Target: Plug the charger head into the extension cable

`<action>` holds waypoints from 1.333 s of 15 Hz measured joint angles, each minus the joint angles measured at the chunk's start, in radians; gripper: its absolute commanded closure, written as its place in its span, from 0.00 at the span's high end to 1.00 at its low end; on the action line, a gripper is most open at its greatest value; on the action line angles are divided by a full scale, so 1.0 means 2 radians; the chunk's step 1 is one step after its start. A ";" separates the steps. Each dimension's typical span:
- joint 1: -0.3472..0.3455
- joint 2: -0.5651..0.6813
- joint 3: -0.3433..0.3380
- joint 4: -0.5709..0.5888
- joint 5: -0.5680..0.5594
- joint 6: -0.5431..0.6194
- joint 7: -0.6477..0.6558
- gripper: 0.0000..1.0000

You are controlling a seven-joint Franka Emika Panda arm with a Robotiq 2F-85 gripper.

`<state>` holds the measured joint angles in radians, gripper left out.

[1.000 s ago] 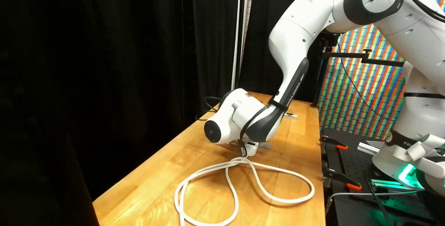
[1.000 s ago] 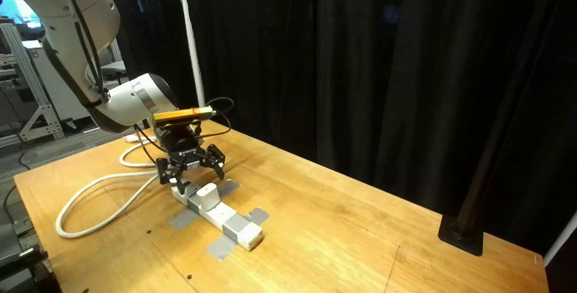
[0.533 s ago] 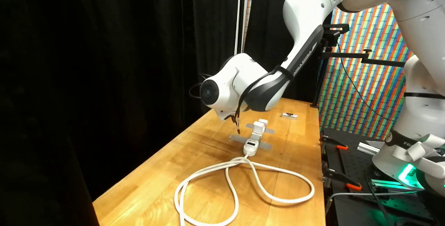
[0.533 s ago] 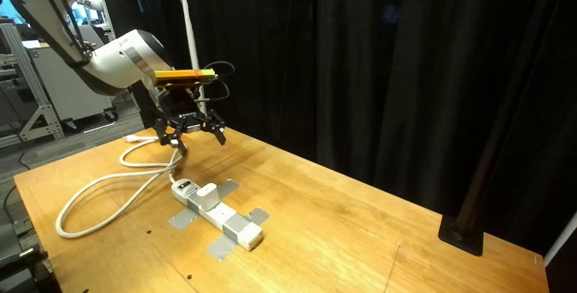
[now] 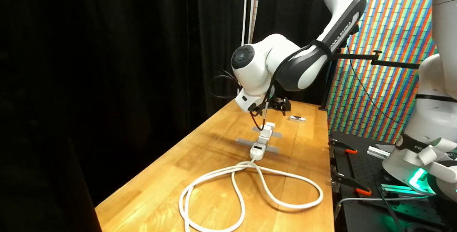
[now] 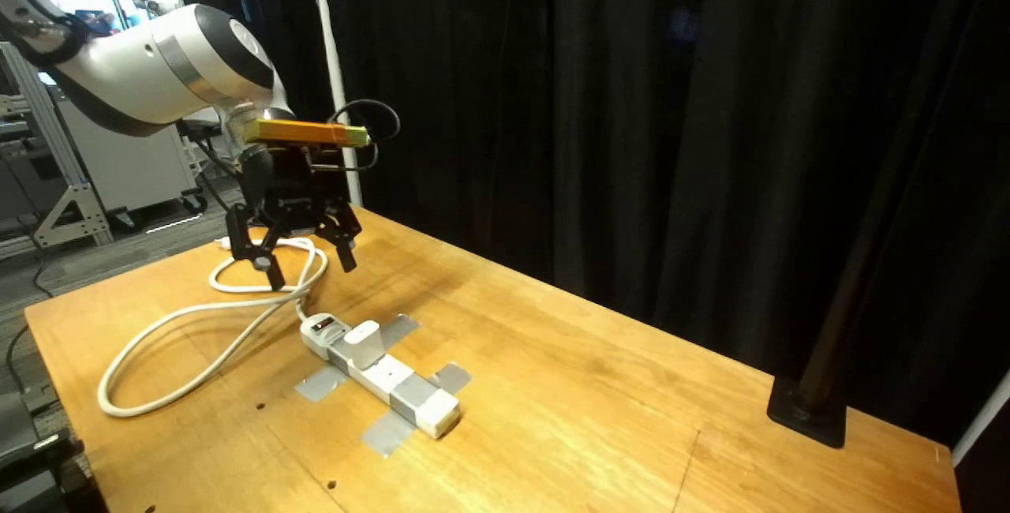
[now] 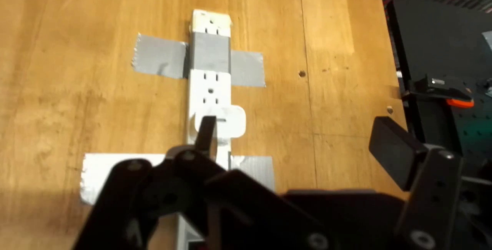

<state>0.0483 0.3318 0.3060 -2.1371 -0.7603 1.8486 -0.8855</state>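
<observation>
Silver tape [image 6: 388, 432] straps the socket block [image 6: 389, 376] of the extension cable [image 6: 126, 412] to the wooden table [image 6: 592, 418]. On that block, between its two taped stretches, the charger head [image 6: 364, 344] stands upright. Farther back in an exterior view, and higher, the pincer [image 6: 311, 270] hangs clear of it, jaws spread wide and pointing down. Above, in both exterior views, the white arm [image 6: 130, 75] is crooked: sloping down to a low bend, angled up from there, then turned down into the pincer. Black curtain [image 6: 631, 142] hangs beyond the table
</observation>
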 measured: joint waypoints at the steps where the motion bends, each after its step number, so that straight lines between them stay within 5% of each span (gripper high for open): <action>1: -0.004 -0.019 -0.001 -0.025 0.015 0.027 -0.013 1.00; 3: -0.004 -0.057 -0.003 -0.069 0.040 0.056 -0.019 1.00; 4: -0.002 -0.076 -0.004 -0.087 0.058 0.056 -0.017 0.75; 13: 0.026 -0.182 -0.039 -0.122 0.161 0.007 0.080 0.11; 17: 0.026 -0.206 -0.076 -0.137 0.207 0.086 0.055 0.04; 20: 0.026 -0.207 -0.098 -0.151 0.238 0.166 0.020 0.08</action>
<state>0.1004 -0.0825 0.1109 -2.4383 -0.2852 2.1815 -0.8453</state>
